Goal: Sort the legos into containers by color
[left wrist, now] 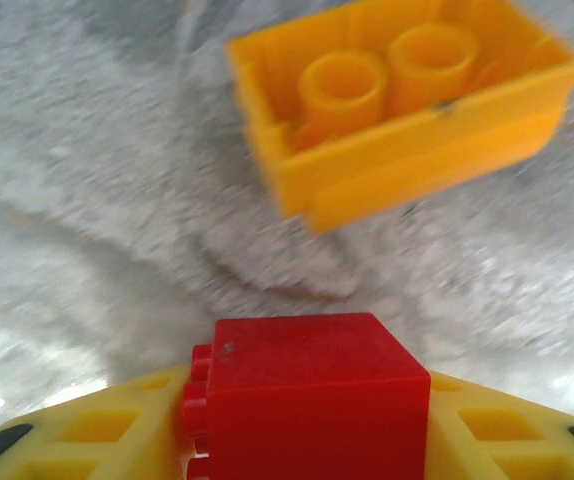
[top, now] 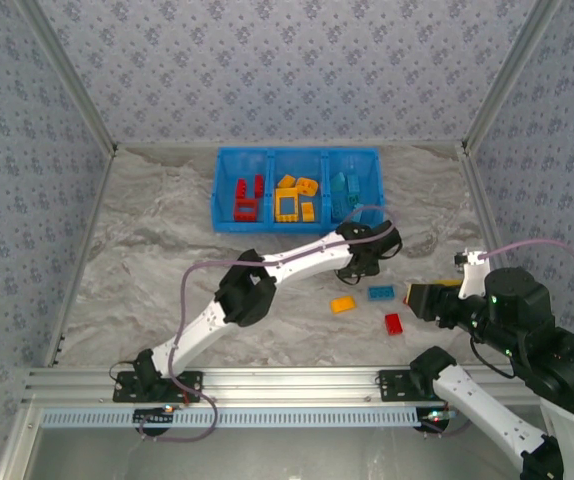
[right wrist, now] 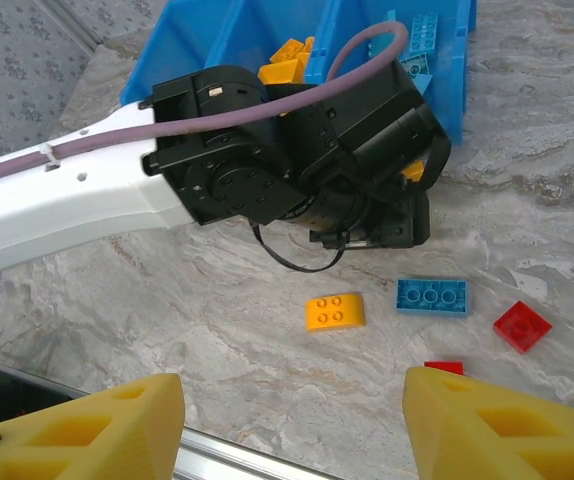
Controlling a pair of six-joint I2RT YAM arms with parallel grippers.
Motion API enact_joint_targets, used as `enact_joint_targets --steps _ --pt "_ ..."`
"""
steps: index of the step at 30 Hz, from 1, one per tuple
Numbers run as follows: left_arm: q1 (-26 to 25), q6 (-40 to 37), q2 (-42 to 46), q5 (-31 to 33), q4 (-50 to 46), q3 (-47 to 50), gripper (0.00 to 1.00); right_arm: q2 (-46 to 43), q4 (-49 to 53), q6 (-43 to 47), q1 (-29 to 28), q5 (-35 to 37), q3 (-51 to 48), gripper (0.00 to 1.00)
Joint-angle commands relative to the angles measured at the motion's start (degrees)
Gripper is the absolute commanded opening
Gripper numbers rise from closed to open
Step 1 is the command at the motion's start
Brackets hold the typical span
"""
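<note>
The red brick (left wrist: 312,385) was pinched in my left pincer (left wrist: 307,450), with its studs facing left in the left wrist view and a yellow finger (left wrist: 87,435) pressed to it on either side. Beyond it an orange brick (left wrist: 402,100) lay blurred on the marbled table (left wrist: 87,200), apart from the held brick. Seen from above, this pincer hung over the middle of the table, just on my side of the blue bin (top: 237,226). The bin's three compartments stood side by side at the far end. Red bricks (top: 247,200) lay in the left one, yellow bricks (top: 292,200) in the middle one and blue bricks (top: 345,190) in the right one. Loose pieces lay on the table between the bin and my bases. They were an orange piece (top: 343,304), a blue plate (top: 381,293) just to its right and a red plate (top: 394,323) nearer to me. I could not tell whether the orange piece was the same brick the left wrist camera showed. My right pincer (top: 417,300) was spread wide with nothing between its yellow fingers (right wrist: 497,430). It hovered just right of the loose pieces and pointed toward them and toward the black wrist (right wrist: 297,150) of my left arm.
</note>
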State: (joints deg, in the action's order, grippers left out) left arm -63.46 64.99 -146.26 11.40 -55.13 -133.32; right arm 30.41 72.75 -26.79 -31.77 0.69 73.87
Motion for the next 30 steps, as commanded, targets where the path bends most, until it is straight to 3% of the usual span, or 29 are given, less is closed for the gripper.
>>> enact_joint_targets --steps 1,5,13,19,22,28,30 --pt "-0.44 -0.82 4.67 1.12 -1.05 6.91 0.43 -0.27 1.60 -0.64 -0.32 -0.31 -0.04 0.62" --pt "-0.52 -0.58 9.90 2.95 2.09 13.76 0.29 -0.36 1.04 -0.09 -0.31 -1.10 -0.29 0.62" --pt "0.25 -1.80 28.43 6.29 5.21 31.31 0.27 1.29 -3.92 6.29 -0.27 -11.41 -2.39 0.59" --pt "6.61 -7.40 41.72 6.08 2.58 40.08 0.27 4.02 -14.48 7.70 -1.75 -16.69 -9.42 0.58" --pt "11.89 -11.03 46.52 5.59 0.67 42.35 0.27 7.63 -20.23 7.29 -6.64 -14.25 -10.61 0.58" --pt "23.19 -18.88 50.39 3.88 0.80 42.92 0.27 18.62 -30.78 7.71 -27.36 2.36 -10.00 0.59" --pt "25.89 -21.43 49.57 5.08 1.43 41.41 0.27 21.44 -34.66 7.18 -29.60 3.62 -9.95 0.59"
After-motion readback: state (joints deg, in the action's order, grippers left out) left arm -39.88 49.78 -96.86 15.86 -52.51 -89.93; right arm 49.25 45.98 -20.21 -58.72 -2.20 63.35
